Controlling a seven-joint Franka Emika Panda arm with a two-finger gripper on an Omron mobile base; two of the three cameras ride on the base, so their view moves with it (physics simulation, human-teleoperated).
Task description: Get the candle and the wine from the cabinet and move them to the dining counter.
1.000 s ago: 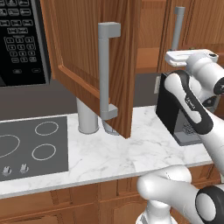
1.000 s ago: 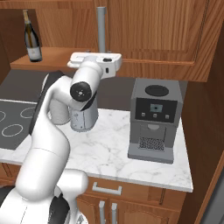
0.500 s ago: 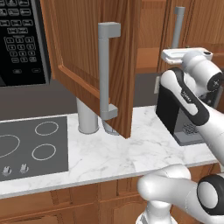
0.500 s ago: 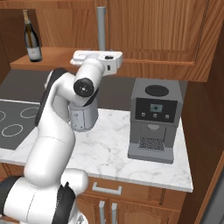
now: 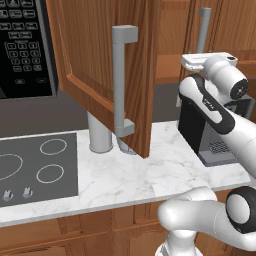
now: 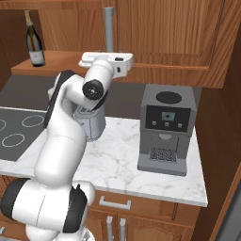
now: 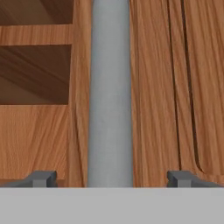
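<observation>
The wine (image 6: 34, 40), a dark bottle with a pale label, stands on the low shelf of the open wooden cabinet (image 6: 56, 63), at its far left. The candle is hidden and the dining counter is out of view. My gripper (image 7: 111, 178) is open, level with the shelf's edge. It faces the long grey bar handle (image 7: 111, 92) of the cabinet's shut right door (image 7: 175, 87). Its fingertips (image 7: 41, 178) stand wide to either side of the bar, apart from it. The left door (image 5: 110, 75) hangs open over the worktop, with its own grey handle (image 5: 122, 85).
A grey coffee machine (image 6: 167, 129) stands on the marble worktop (image 6: 117, 164) to the right of my arm. A tall grey canister (image 5: 99, 135) sits behind the open door. The cooktop (image 5: 35, 170) lies at the left, with a black microwave (image 5: 22, 45) above it.
My hand has edged closer to the right door's handle and the arm's elbow has swung. The doors and the wine have not moved.
</observation>
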